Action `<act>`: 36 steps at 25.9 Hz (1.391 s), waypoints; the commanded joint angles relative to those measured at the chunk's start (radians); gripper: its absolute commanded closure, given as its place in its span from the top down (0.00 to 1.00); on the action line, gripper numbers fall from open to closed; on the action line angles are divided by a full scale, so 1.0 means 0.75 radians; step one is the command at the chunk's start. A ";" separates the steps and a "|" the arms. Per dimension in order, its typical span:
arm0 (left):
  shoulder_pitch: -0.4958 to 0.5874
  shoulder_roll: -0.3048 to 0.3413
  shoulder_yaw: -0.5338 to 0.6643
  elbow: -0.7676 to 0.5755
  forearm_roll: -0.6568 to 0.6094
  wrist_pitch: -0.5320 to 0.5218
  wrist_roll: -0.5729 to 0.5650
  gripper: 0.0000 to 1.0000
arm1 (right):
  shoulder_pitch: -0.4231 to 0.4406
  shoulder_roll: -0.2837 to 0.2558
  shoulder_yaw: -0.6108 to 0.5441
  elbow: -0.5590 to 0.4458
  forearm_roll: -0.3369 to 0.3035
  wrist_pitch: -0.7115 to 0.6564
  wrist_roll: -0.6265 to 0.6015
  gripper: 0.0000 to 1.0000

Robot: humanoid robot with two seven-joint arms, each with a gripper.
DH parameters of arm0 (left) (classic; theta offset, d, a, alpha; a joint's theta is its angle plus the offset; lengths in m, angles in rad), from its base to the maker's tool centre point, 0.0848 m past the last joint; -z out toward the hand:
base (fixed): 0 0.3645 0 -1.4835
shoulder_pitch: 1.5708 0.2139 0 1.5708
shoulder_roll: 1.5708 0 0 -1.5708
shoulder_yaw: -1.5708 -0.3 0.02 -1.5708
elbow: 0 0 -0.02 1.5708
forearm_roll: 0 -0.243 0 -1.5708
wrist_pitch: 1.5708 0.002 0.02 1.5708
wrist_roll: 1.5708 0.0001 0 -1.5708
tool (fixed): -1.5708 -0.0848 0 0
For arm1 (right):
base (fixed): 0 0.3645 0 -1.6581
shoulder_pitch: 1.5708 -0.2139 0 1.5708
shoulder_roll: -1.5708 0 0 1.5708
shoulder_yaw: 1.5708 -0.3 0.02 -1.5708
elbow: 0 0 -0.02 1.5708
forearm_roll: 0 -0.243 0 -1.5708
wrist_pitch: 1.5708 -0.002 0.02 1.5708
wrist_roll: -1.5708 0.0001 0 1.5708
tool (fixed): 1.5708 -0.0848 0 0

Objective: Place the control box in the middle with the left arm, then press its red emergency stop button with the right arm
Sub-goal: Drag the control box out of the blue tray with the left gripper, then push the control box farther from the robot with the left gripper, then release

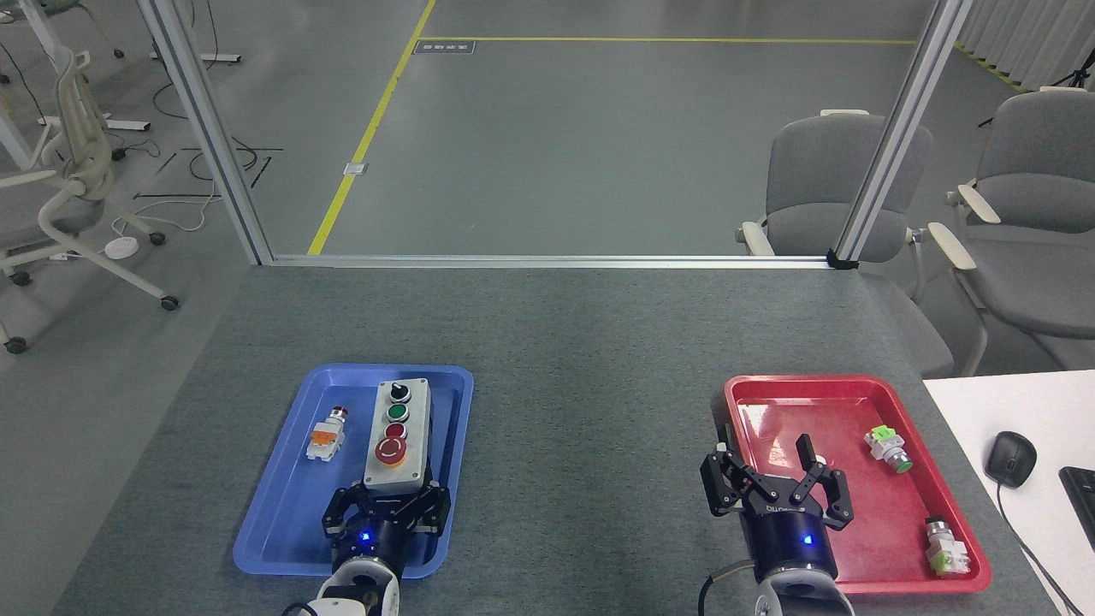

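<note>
Grey speckled felt covers the counter (556, 359), with a blue tray (282, 505) on its left part and a red tray (855, 393) on its right. Inside the blue tray, my left tool (387, 503) is clamped on the near end of the control box (395, 434), whose red emergency stop button (392, 450) faces up. My right tool (780, 481) hovers over the red tray's near-left part, fingers spread and holding nothing.

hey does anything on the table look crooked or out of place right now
Only slightly: the control box sits a little askew in the blue tray, its near end gripped by the left gripper. Nothing looks spilled or damaged.
</note>
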 commanded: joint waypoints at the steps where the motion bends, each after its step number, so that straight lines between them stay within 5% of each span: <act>1: -0.021 0.011 0.002 -0.038 0.104 -0.017 0.003 0.00 | 0.000 0.001 0.000 0.000 0.000 0.000 -0.001 0.98; 5: 0.014 0.084 -0.002 -0.289 0.127 -0.068 -0.001 0.00 | 0.000 0.001 0.000 0.000 0.000 0.000 -0.001 0.98; 11: 0.145 0.035 -0.131 -0.549 0.119 -0.144 -0.028 0.00 | 0.000 0.003 0.000 0.000 0.000 0.000 -0.001 0.98; 19: 0.110 -0.139 -0.464 -0.357 0.047 -0.009 -0.028 0.00 | 0.000 0.005 0.004 0.000 0.000 0.000 -0.001 0.98; 26: -0.029 -0.141 -0.791 -0.079 0.023 0.136 -0.028 0.00 | 0.000 -0.009 0.006 0.002 0.000 0.000 -0.001 0.98; 36: -0.035 -0.143 -0.927 -0.032 0.027 0.138 -0.030 0.00 | 0.002 -0.013 0.006 0.004 0.000 0.000 -0.001 0.98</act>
